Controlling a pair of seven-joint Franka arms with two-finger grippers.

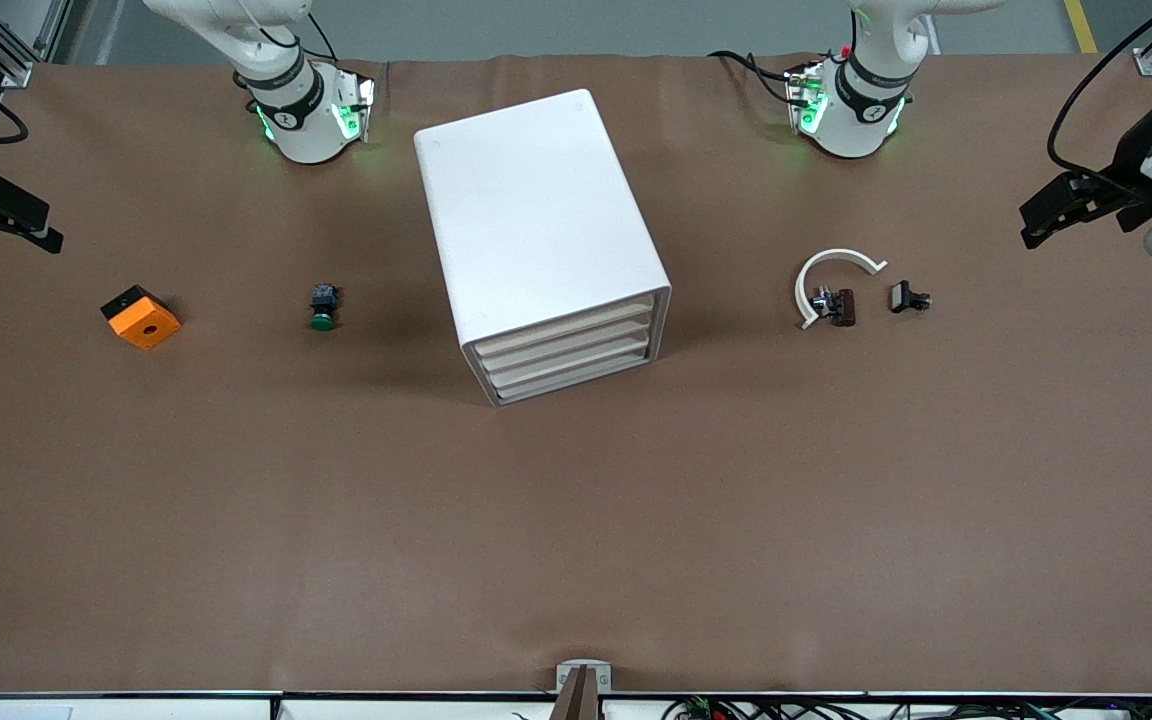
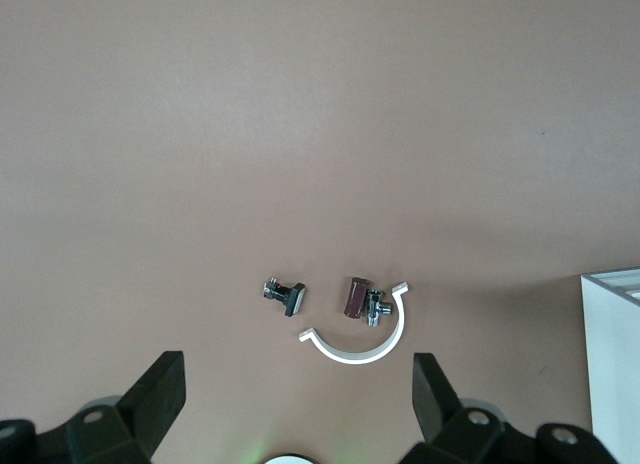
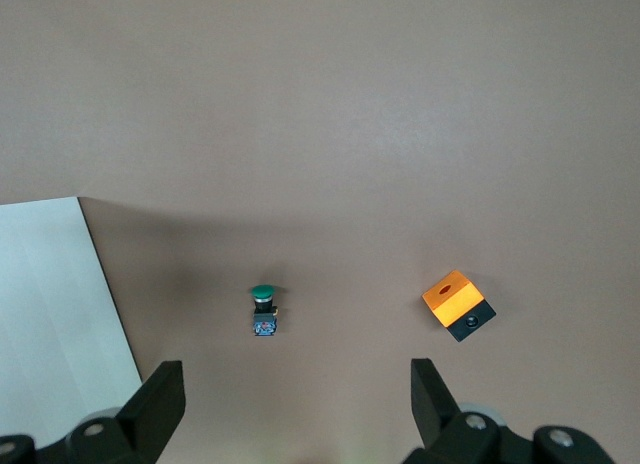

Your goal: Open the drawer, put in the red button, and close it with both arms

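The white cabinet (image 1: 536, 220) stands mid-table, and its stacked drawer fronts (image 1: 571, 345), facing the front camera, are all shut. The red button (image 1: 844, 306), with a dark red cap, lies beside a white C-shaped ring (image 1: 831, 270) toward the left arm's end; the left wrist view also shows the button (image 2: 355, 296). My left gripper (image 1: 1076, 215) hangs open over the table's left-arm end, and in its wrist view the left gripper (image 2: 298, 399) holds nothing. My right gripper (image 1: 6, 232) hangs open over the right-arm end, and in its wrist view the right gripper (image 3: 297, 399) holds nothing.
A green-capped button (image 1: 324, 307) and an orange box (image 1: 141, 317) lie toward the right arm's end. A small black and metal part (image 1: 908, 298) lies beside the ring. A cabinet edge shows in both wrist views (image 2: 612, 364) (image 3: 55, 304).
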